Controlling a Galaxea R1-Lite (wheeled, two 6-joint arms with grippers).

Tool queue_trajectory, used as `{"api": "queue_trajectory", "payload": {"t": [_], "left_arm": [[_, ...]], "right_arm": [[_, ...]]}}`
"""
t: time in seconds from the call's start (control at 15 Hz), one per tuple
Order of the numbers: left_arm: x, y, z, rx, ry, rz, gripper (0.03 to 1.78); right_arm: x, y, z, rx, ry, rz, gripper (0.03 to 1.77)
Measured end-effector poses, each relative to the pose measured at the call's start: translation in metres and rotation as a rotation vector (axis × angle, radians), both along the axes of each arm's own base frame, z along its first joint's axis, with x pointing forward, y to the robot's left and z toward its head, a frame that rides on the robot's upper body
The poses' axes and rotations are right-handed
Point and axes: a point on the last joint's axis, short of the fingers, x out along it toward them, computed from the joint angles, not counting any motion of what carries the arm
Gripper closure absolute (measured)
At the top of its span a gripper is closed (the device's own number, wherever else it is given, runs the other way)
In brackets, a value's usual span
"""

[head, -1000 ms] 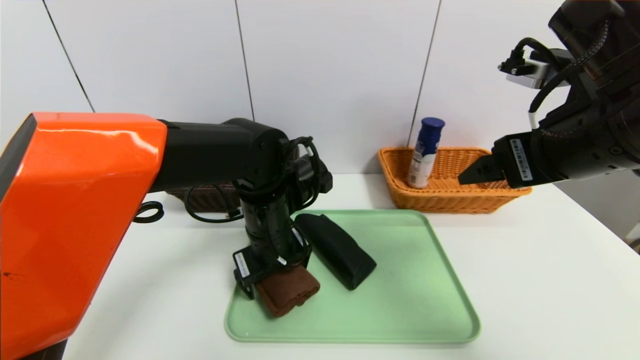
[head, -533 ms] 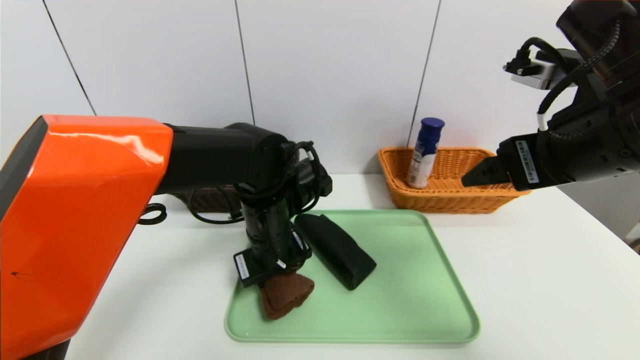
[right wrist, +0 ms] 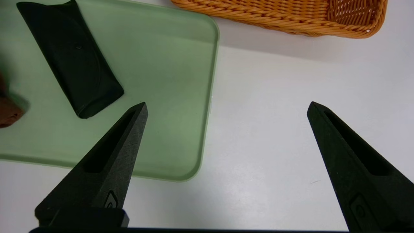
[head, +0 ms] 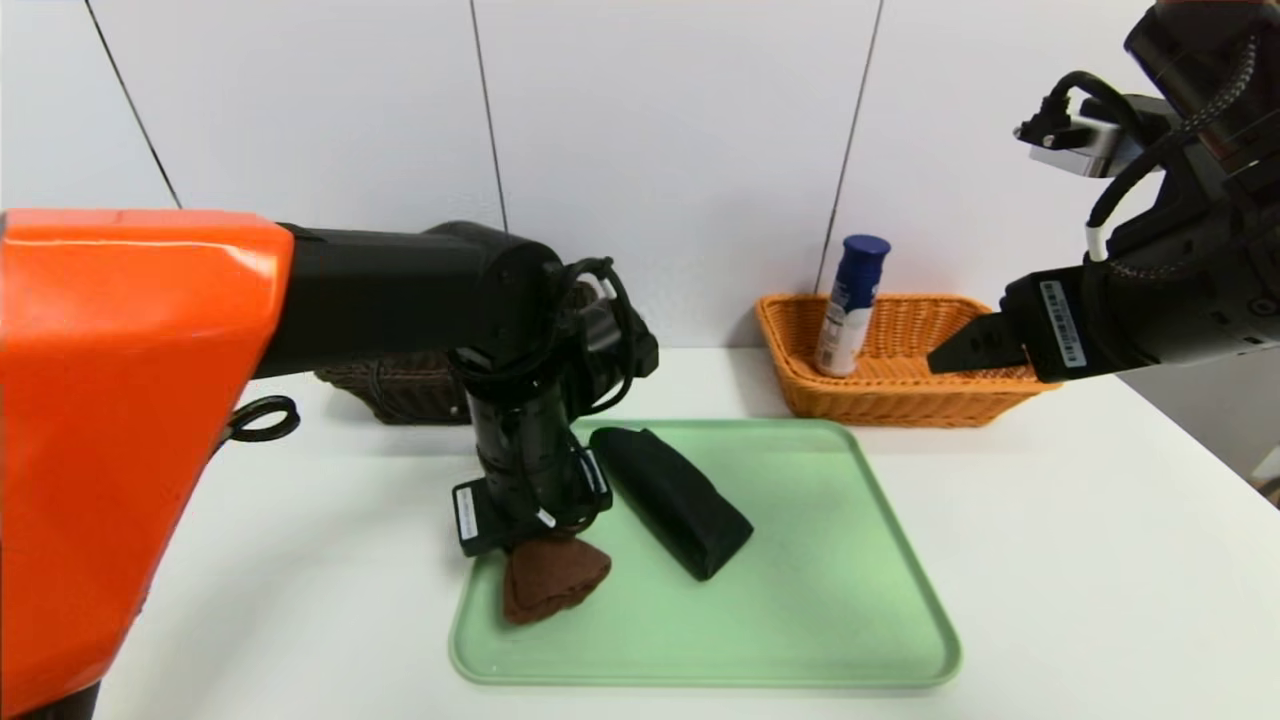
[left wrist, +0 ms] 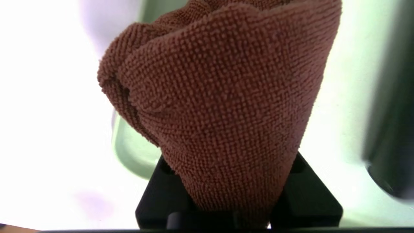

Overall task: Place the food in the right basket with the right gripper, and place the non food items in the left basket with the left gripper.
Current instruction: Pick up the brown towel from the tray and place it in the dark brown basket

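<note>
White tabletop (head: 1050,560) bears a green tray (head: 850,600) at lower centre; there the left gripper (head: 540,550) pinches the brown towel (head: 550,585). Upper right, the right gripper (right wrist: 226,110) hangs wide open, empty.

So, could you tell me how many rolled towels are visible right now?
1: the brown towel pinched in the left gripper over the tray's corner; the black thing lying on the tray is a glasses case. Another may be hidden.

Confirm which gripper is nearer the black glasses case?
Left. The left gripper sits just beside the black glasses case, clamped on the brown towel; the right gripper hovers by the orange basket.
</note>
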Motion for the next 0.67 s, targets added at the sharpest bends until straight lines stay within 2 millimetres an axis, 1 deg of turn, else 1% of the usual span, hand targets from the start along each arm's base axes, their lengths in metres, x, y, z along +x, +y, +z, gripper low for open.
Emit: {"api": "queue_trajectory", "payload": {"t": [0.2, 0.33, 0.53, 0.67], "left_arm": [[-0.009, 0.008, 0.033, -0.036, -0.097, -0.052, 1.23], [-0.019, 0.017, 0.056, -0.061, -0.159, -0.081, 1.23], [-0.034, 0.033, 0.086, -0.07, -0.26, -0.117, 1.23], [-0.035, 0.05, 0.107, -0.052, -0.363, -0.13, 1.23]], "right_arm": [[0.001, 0.001, 0.001, 0.007, -0.012, 0.001, 0.1], [0.001, 0.001, 0.001, 0.01, -0.017, 0.003, 0.1], [0.001, 0.002, 0.001, 0.011, -0.021, 0.004, 0.1], [0.002, 0.003, 0.002, 0.016, -0.027, 0.006, 0.1]]}}
